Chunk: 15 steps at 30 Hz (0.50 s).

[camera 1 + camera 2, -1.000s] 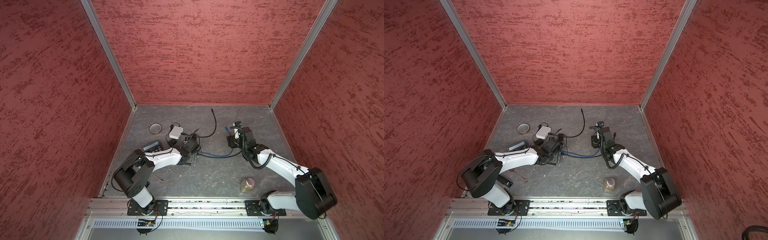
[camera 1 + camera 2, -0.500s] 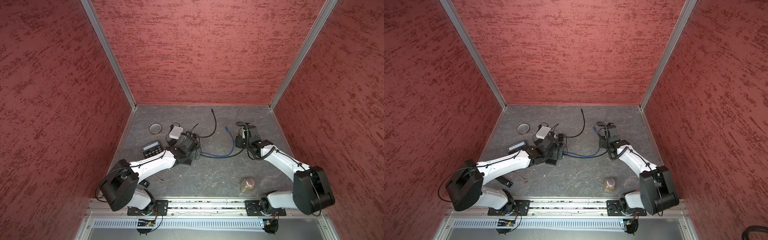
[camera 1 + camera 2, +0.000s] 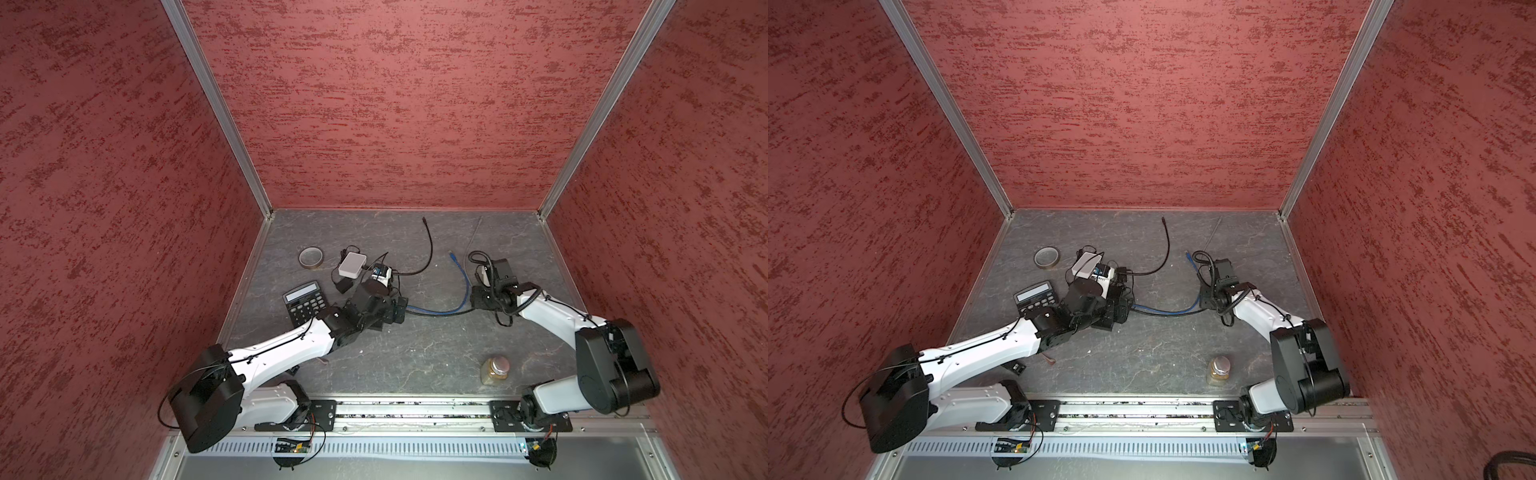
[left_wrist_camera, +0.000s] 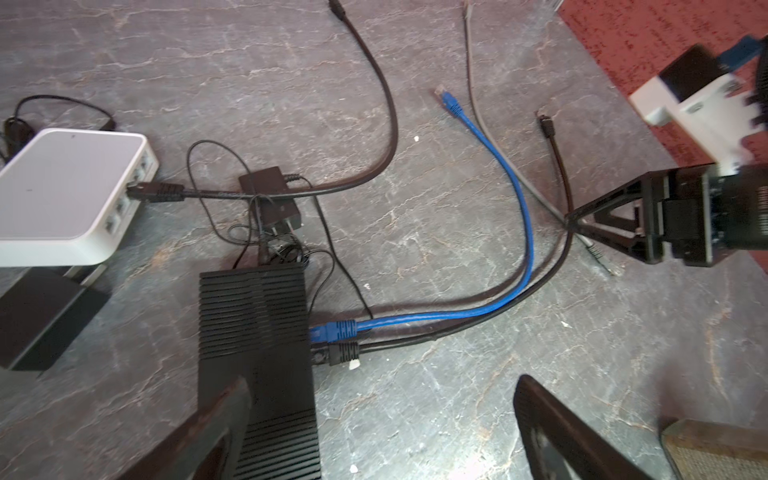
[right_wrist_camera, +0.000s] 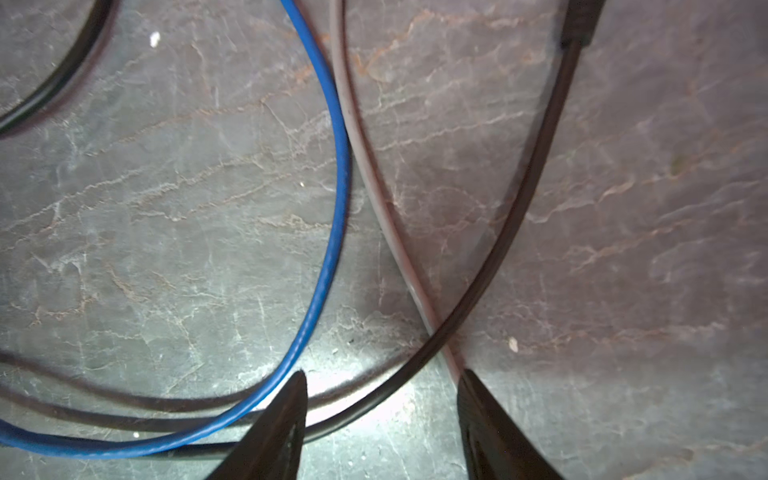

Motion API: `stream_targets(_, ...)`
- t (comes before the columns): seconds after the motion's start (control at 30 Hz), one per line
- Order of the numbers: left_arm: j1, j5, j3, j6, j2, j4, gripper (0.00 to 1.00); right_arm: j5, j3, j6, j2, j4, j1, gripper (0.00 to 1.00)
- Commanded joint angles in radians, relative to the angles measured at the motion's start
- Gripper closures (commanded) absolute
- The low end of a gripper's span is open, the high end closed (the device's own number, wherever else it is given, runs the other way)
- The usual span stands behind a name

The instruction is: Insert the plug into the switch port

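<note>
The black ribbed switch [image 4: 255, 353] lies on the floor with a blue plug [image 4: 332, 330] and a black plug [image 4: 343, 353] seated in its side. My left gripper [image 4: 382, 399] hovers over it, open wide, one finger [image 4: 224, 415] above the switch top; in a top view the left gripper [image 3: 397, 309] hides most of the switch. A free blue plug [image 4: 449, 99] and a small black plug [image 4: 546, 124] lie loose farther out. My right gripper [image 5: 382, 382] is low on the floor, open, astride where the black cable [image 5: 519, 216] and the grey cable [image 5: 374, 187] cross; in both top views it [image 3: 478, 297] [image 3: 1206, 297] sits right of the blue cable.
A white box with ports [image 4: 62, 195] holds another black plug beside a power adapter [image 4: 274, 195]. A calculator [image 3: 305, 303] and a tape roll [image 3: 311, 257] lie at the left, a jar [image 3: 494, 370] near the front right. Red walls close in on three sides.
My left gripper has opened fully and has risen higher. My right gripper has come nearer and down onto the cables, jaws a little narrower.
</note>
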Motion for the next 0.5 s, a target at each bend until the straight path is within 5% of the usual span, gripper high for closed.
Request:
stream_targets(0.0,-0.008,0.034,-0.005,0.014,0.001,0.05,0.0,-0.028,0.002,0.012,-0.004,0.002,-0.013,0.41)
stream_targets(0.47,-0.015,0.036,-0.038,0.003,0.025,0.109,0.0,0.071,0.049,-0.072,0.064,-0.084,-0.036,0.48)
